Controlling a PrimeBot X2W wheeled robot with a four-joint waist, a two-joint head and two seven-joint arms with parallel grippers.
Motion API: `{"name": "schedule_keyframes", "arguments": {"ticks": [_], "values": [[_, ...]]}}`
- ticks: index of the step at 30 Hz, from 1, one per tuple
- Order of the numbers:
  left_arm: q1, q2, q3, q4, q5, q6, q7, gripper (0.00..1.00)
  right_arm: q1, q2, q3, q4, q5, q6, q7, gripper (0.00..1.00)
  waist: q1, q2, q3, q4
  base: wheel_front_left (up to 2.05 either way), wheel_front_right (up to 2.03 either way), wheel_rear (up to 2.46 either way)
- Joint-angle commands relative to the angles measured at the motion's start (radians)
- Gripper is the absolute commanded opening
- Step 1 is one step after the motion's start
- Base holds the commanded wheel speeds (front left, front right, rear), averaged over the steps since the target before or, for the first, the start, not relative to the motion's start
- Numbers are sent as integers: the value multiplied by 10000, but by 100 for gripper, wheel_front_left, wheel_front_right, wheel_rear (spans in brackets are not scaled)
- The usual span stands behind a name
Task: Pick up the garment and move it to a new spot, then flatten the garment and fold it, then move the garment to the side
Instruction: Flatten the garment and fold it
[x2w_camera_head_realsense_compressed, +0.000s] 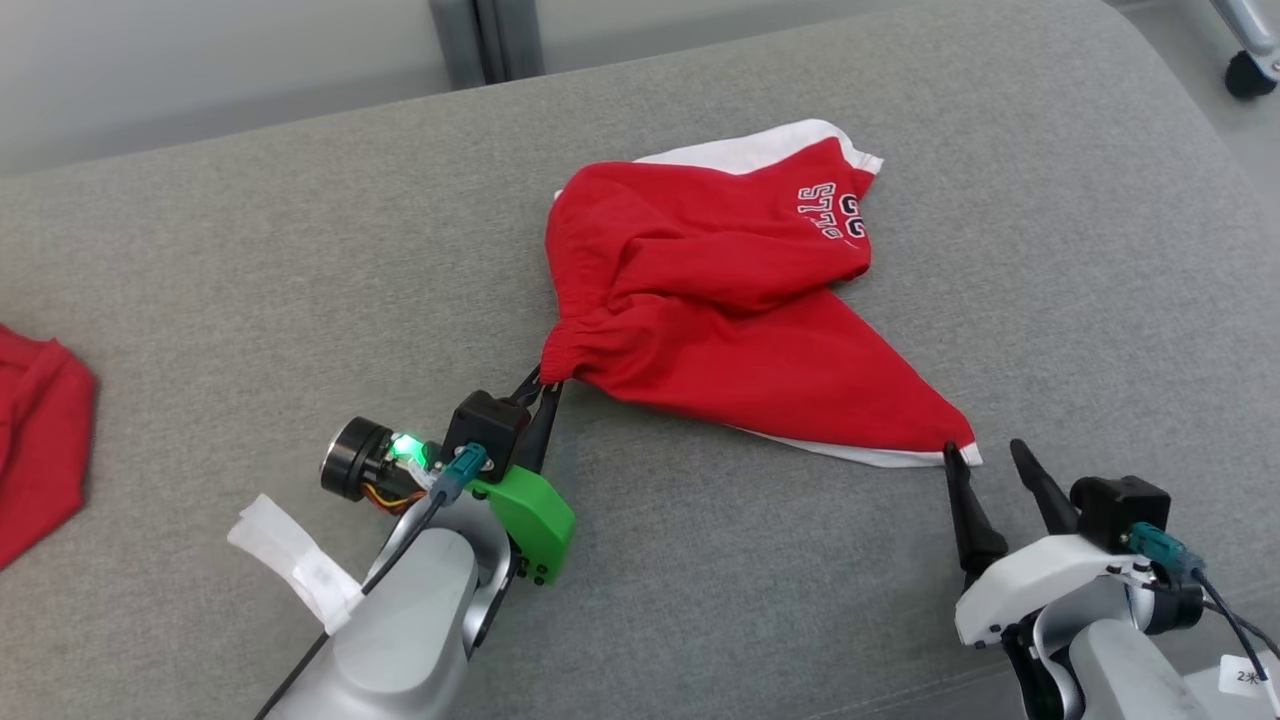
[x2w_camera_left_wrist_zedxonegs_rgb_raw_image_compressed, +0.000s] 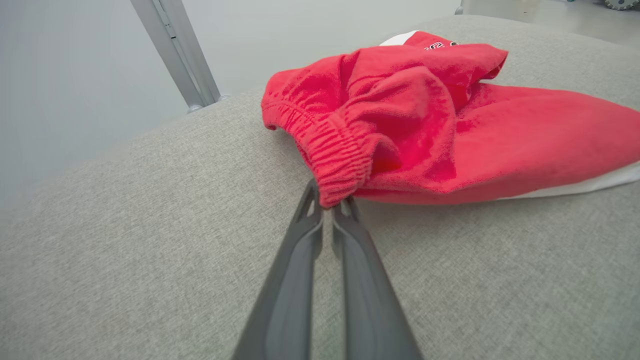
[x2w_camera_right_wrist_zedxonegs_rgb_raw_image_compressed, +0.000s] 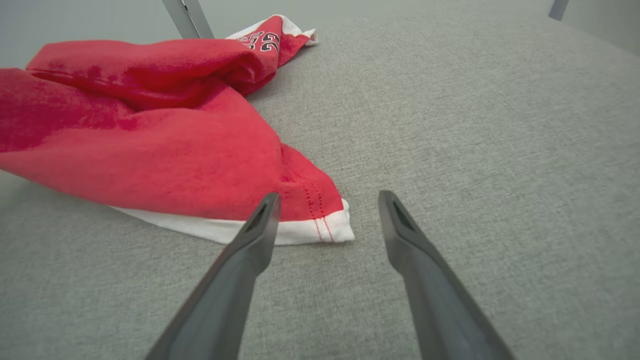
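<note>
1. Head view: red garment (x2w_camera_head_realsense_compressed: 720, 300) (shorts, white trim) is lying bunched midway across the grey cushion (x2w_camera_head_realsense_compressed: 300, 220), not flat yet.
2. Grip: left gripper (x2w_camera_head_realsense_compressed: 545, 385) is pinching the corner of the elastic waistband (x2w_camera_left_wrist_zedxonegs_rgb_raw_image_compressed: 335, 160), jaws closed down on the fabric. Left wrist view is showing the tips meeting just under the gathered band.
3. Other side: right gripper (x2w_camera_head_realsense_compressed: 985, 452) is sitting wide open, holding nothing. Its fingers are straddling the white-edged hem corner (x2w_camera_right_wrist_zedxonegs_rgb_raw_image_compressed: 330, 227), one over the hem, the other over bare cushion.
4. Step in hand, my read: getting the second grip before lifting. Doing it well means sliding the right fingers further onto the corner so both layers are getting caught, then closing and raising both arms together to avoid dragging.
5. Orientation: long axis is running from waistband corner to hem corner, roughly left-to-right, with the right end nearer the robot. Printed leg (x2w_camera_head_realsense_compressed: 835, 210) is pointing away, far right.
6. Another red cloth (x2w_camera_head_realsense_compressed: 40, 440) is lying at the cushion's left edge, well apart.
</note>
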Motion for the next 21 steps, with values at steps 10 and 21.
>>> {"name": "schedule_keyframes", "arguments": {"ticks": [10,21], "values": [[508,2,36,-334,-185,96,-7,0,-406,88,-71,1523,-489,1,127,100,0,-1,-372,693,0,0,0],[580,-33,-264,91,-364,-47,-6,0,-1048,46,561,2472,-301,1,60,0,0,-1,-446,857,0,0,0]]}}
